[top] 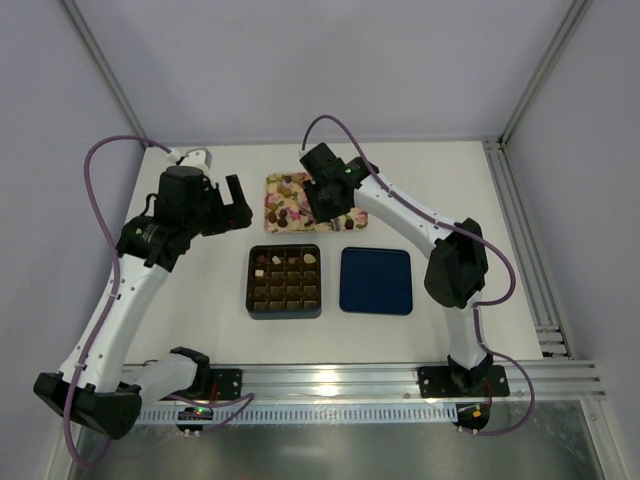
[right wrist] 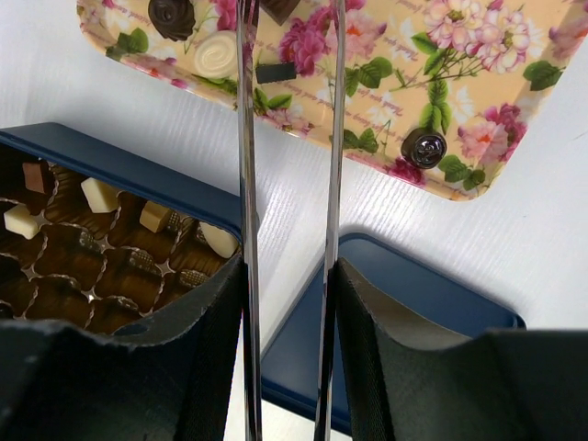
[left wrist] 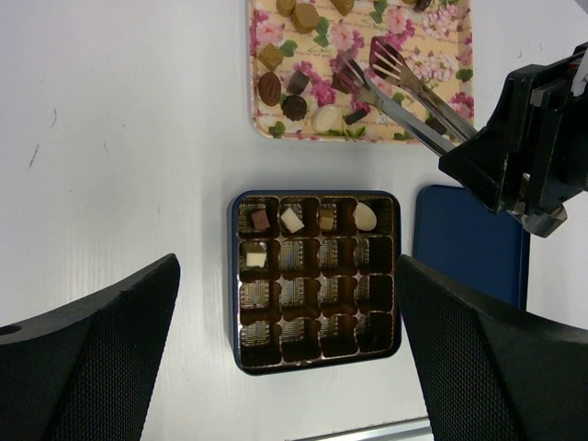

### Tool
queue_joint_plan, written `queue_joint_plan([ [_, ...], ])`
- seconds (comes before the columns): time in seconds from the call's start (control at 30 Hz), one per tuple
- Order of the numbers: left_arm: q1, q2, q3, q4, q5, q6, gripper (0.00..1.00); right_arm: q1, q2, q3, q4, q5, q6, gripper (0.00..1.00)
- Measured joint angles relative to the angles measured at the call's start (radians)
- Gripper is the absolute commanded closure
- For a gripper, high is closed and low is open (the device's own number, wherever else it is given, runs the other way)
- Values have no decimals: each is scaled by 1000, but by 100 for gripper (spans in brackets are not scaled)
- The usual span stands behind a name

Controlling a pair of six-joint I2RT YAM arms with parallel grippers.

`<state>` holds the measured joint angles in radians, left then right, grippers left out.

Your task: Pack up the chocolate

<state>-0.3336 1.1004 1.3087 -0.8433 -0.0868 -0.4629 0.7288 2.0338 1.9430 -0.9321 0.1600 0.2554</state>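
The box is sitting nearest on the table, holding five chocolates: four are filling its far row and one is lying in the left cell of the next row. The other cells are showing only brown paper cups. Just beside it on the right, the lid is lying flat. Farther back and to the left, the left gripper is hovering above the table with its fingers spread wide, gripping nothing. The right gripper is clamping its fingers on the tongs, whose tips are standing apart over the tray. Most of the chocolates are lying loose on that tray, at the far side, mainly toward its left half.
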Motion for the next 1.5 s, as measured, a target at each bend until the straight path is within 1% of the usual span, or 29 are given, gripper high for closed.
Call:
queue_joint_plan([
  [0.43, 5, 10, 0, 0, 0, 0, 3, 0, 20, 13, 1, -29, -14, 55],
  [0.7, 8, 19, 0, 1, 1, 0, 3, 0, 20, 11, 4, -46, -14, 57],
  [0.77, 8, 19, 0, 1, 0, 0, 3, 0, 20, 9, 5, -50, -13, 60],
  [1.37, 8, 24, 0, 1, 2, 0, 3, 0, 26, 4, 3, -56, -14, 60],
  [1.5, 8, 27, 0, 1, 2, 0, 3, -2, 28, 4, 3, -58, -14, 63],
])
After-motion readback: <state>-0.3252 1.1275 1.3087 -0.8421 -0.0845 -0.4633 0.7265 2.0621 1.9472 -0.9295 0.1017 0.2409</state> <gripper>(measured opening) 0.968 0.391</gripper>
